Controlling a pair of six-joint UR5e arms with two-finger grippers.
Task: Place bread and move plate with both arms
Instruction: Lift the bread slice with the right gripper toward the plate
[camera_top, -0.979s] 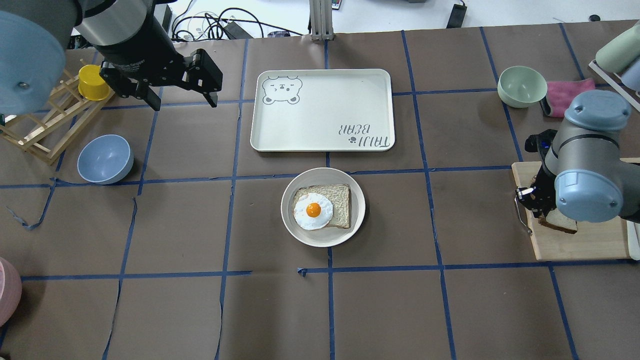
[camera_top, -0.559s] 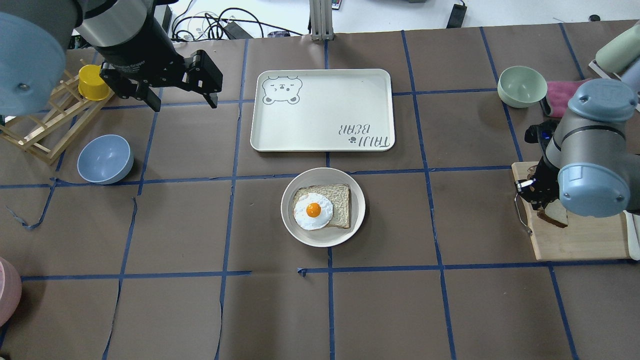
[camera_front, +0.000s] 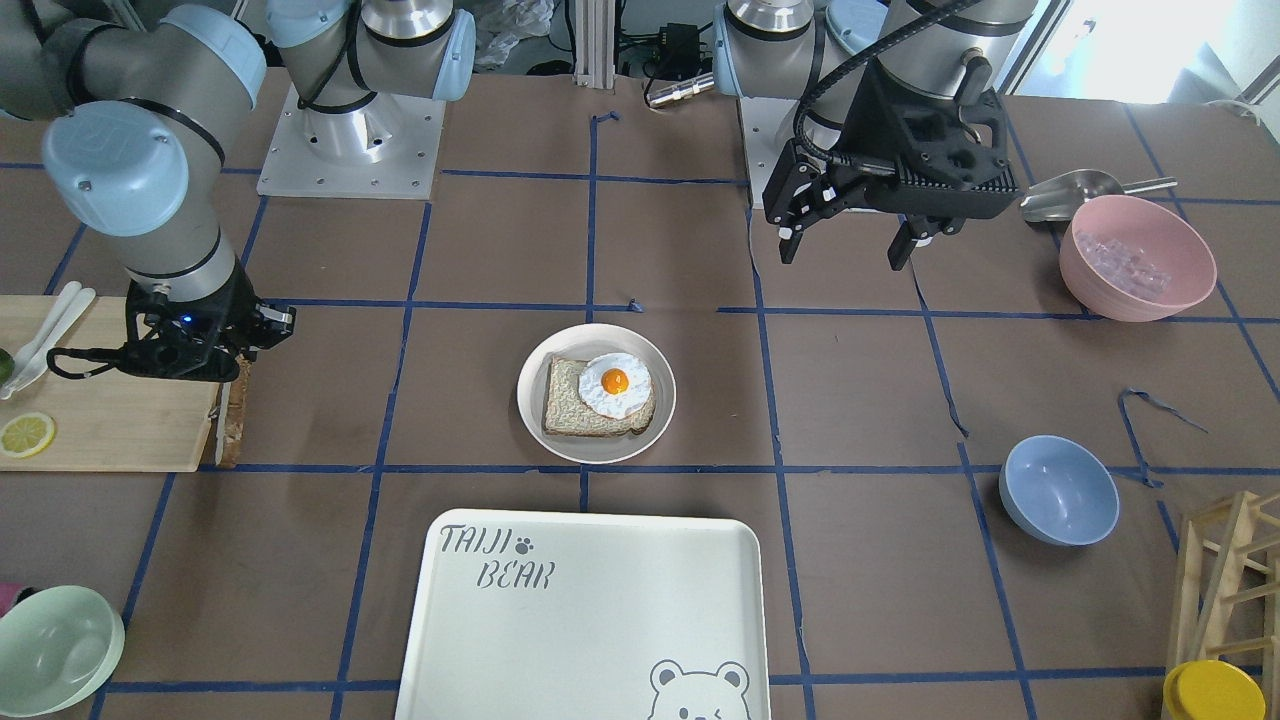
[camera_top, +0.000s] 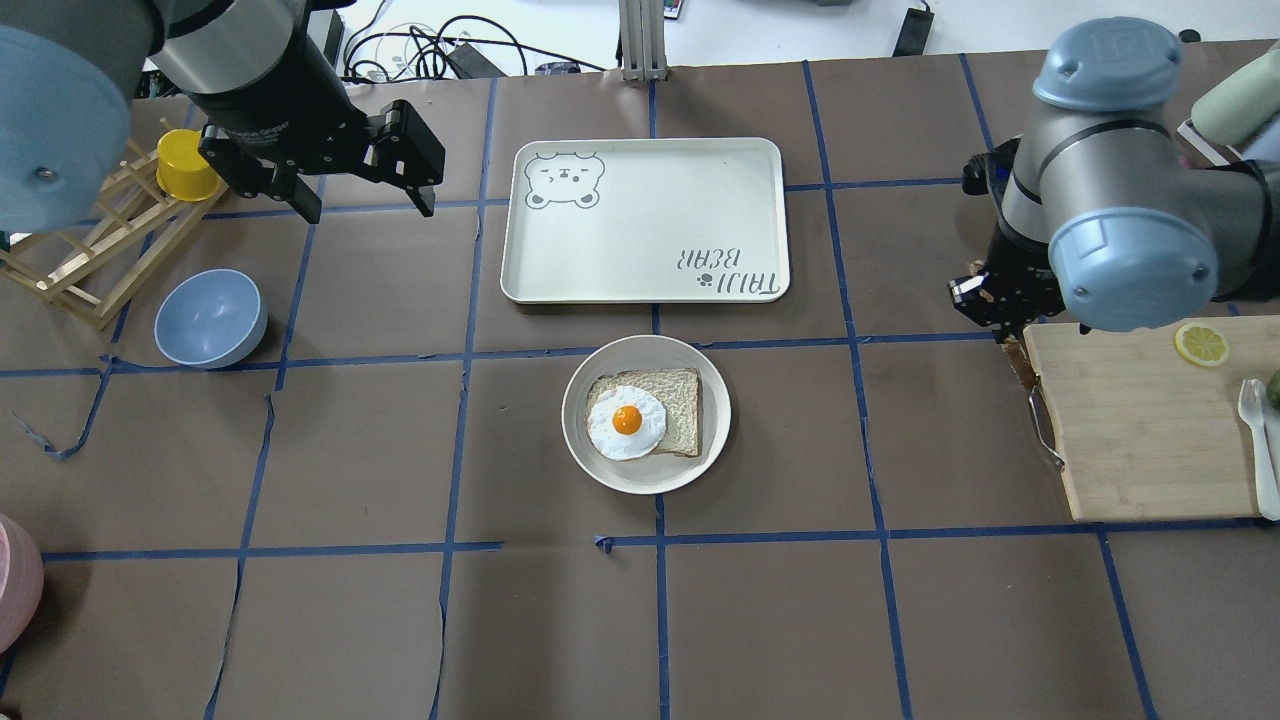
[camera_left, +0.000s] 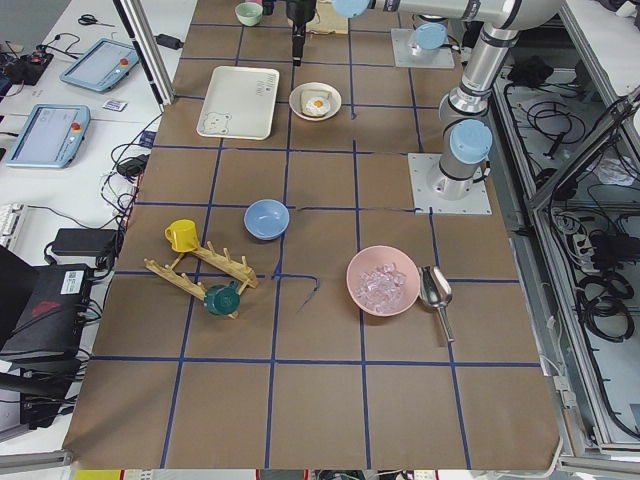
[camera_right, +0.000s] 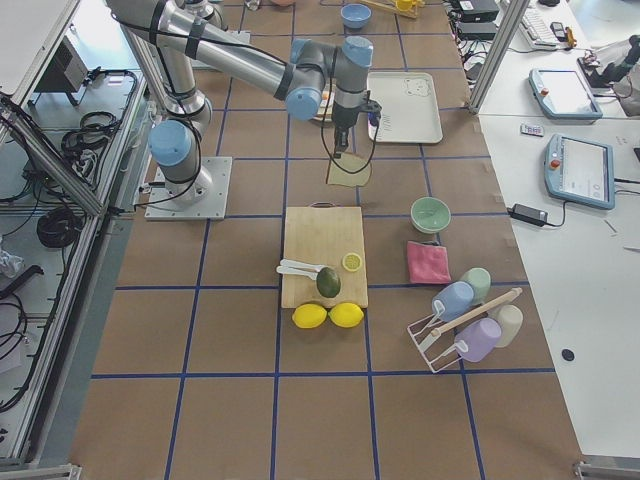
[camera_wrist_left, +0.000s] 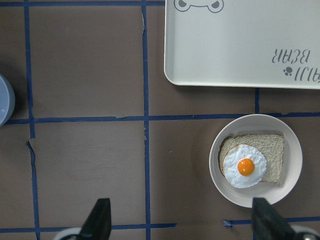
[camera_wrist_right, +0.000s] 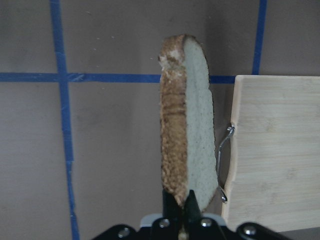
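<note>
My right gripper (camera_front: 228, 372) is shut on the bread (camera_wrist_right: 187, 125), a wheat slice with a dark crust. It hangs edge-on below the gripper, beside the cutting board's (camera_top: 1140, 430) inner edge and above the table (camera_front: 234, 425). My right arm hides most of it in the overhead view. The cream plate (camera_top: 645, 352) sits mid-table and bears the squarer slice with the fried egg (camera_top: 627, 420). It lies well to the left of my right gripper (camera_top: 1000, 300). My left gripper (camera_top: 365, 205) is open and empty, high at the far left. Its wrist view shows the plate (camera_wrist_left: 295, 150) below.
The bear-printed tray (camera_top: 645, 220) lies just beyond the plate. A blue bowl (camera_top: 210, 318) and a wooden rack (camera_top: 80, 250) stand at the left. A lemon slice (camera_top: 1201, 344) lies on the cutting board. A pink bowl (camera_front: 1135, 255) and a green bowl (camera_front: 55, 650) stand near the table's edges.
My right gripper has lifted the bread off the cutting board and carried it past the board's far inner corner, toward the table's middle. The left arm has not moved.
</note>
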